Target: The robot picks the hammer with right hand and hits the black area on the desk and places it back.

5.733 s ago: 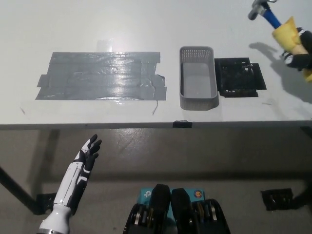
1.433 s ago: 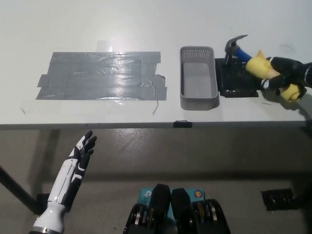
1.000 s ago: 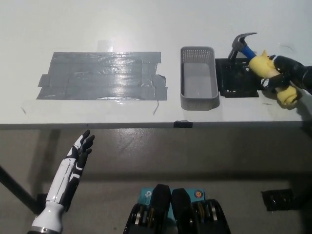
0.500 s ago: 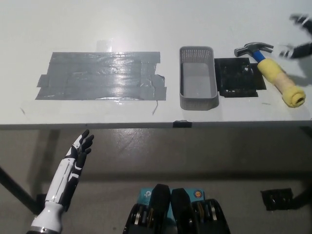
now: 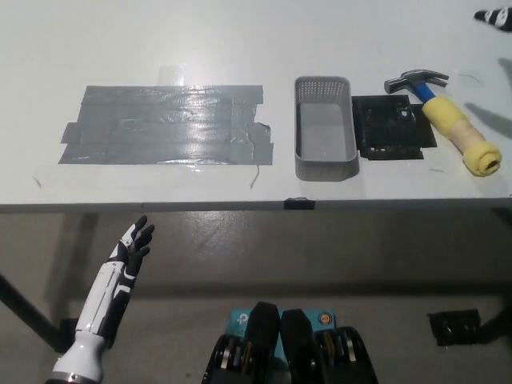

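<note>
The hammer (image 5: 448,118) lies flat on the white desk (image 5: 240,40), free of any hand, just to the right of the black area (image 5: 394,126). Its long axis runs diagonally: the steel head points up and left, sitting just above the black area's upper right corner, while the yellow foam grip slants down and to the right, ending near the desk's front edge. A short blue neck joins head and grip.

Immediately left of the black area stands a grey perforated basket (image 5: 325,164), long side running front to back, with nothing inside it. Farther left of the black area, beyond the basket, a broad patch of grey tape (image 5: 168,124) is stuck to the desk.

The right hand (image 5: 496,15) shows only as a dark sliver at the top right corner, well away from the hammer; whether it is open or closed cannot be told. The left hand (image 5: 132,250) hangs below the desk's front edge, far left of the black area, fingers spread and holding nothing.
</note>
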